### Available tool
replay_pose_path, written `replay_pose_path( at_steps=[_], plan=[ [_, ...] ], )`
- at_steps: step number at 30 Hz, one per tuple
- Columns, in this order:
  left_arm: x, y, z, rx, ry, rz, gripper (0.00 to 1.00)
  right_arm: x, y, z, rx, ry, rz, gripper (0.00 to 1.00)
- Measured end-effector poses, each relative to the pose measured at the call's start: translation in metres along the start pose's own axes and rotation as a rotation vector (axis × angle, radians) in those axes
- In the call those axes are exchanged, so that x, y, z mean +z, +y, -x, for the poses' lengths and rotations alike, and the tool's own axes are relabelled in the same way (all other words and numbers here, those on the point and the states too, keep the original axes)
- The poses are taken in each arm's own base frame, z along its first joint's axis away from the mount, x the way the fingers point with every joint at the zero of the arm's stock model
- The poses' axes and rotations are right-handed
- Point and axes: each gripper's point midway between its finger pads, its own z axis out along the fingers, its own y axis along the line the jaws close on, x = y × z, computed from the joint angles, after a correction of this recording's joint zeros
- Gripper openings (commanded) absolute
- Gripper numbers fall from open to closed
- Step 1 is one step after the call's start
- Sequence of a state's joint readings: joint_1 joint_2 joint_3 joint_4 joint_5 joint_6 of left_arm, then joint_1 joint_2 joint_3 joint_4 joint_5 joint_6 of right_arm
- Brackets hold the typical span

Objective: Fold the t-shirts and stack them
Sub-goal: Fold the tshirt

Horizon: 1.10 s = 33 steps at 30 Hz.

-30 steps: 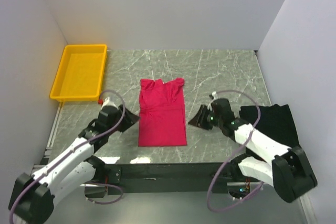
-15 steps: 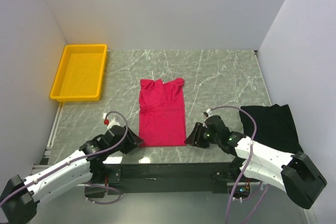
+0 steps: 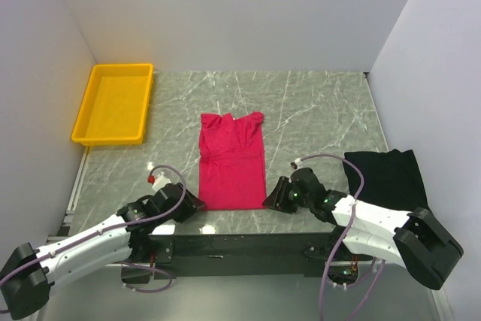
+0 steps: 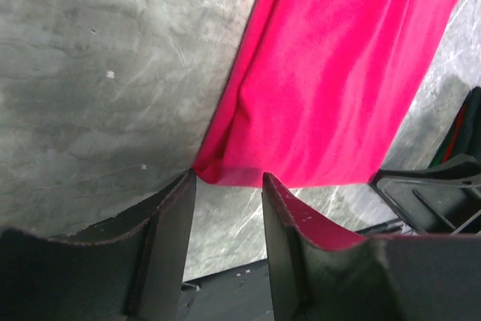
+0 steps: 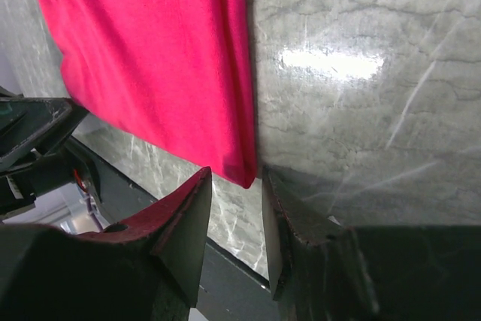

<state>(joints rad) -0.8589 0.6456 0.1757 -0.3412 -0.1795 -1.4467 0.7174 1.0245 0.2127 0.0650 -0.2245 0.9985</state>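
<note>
Crimson-pink t-shirt [image 3: 231, 163] lies flat at table [image 3: 316, 110] centre; black t-shirt [image 3: 391, 177] lies at right, partly hidden by the right arm [image 3: 376, 219]. Left gripper [image 4: 225, 178] and right gripper [image 5: 234, 174] straddle the near hem corners, jaws apart. Risk: a shallow bite slips and skews the fold. Layer count at the corners is unclear.
</note>
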Motion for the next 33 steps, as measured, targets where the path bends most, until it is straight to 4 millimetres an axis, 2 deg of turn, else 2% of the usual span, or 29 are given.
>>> replay_pose_path(
  at_steps=[6, 9, 11, 12, 13, 15, 18, 21, 27, 33],
  plan=[
    [0.003, 0.002, 0.004, -0.002, -0.027, 0.015, 0.39, 0.003, 0.002, -0.001, -0.002, 0.002, 0.008, 0.40],
    [0.006, 0.002, 0.004, 0.001, -0.030, 0.021, 0.31, 0.006, 0.005, -0.001, -0.007, 0.005, 0.017, 0.36],
    [0.007, 0.002, 0.003, 0.004, -0.027, 0.023, 0.19, 0.007, 0.005, -0.002, -0.006, 0.008, 0.016, 0.30],
    [0.008, 0.003, 0.002, 0.012, -0.025, 0.028, 0.15, 0.008, 0.004, -0.002, -0.005, 0.009, 0.014, 0.19],
    [0.008, 0.005, 0.002, 0.019, -0.023, 0.033, 0.06, 0.008, 0.003, -0.002, -0.009, 0.010, 0.010, 0.14],
    [0.008, 0.003, 0.001, 0.030, -0.020, 0.029, 0.01, 0.008, 0.001, -0.003, -0.009, 0.010, -0.002, 0.05],
    [0.005, 0.001, -0.001, 0.053, -0.011, 0.029, 0.01, 0.006, -0.001, -0.002, -0.015, 0.007, -0.017, 0.00],
    [-0.002, -0.007, -0.001, 0.072, -0.004, 0.008, 0.01, -0.001, 0.004, 0.000, -0.032, -0.006, 0.000, 0.00],
    [-0.025, -0.031, -0.004, 0.101, 0.032, -0.067, 0.01, -0.022, 0.017, 0.000, -0.073, -0.025, 0.063, 0.00],
    [-0.050, -0.045, -0.009, 0.126, 0.070, -0.117, 0.01, -0.044, 0.025, -0.009, -0.110, -0.021, 0.122, 0.00]
  ],
)
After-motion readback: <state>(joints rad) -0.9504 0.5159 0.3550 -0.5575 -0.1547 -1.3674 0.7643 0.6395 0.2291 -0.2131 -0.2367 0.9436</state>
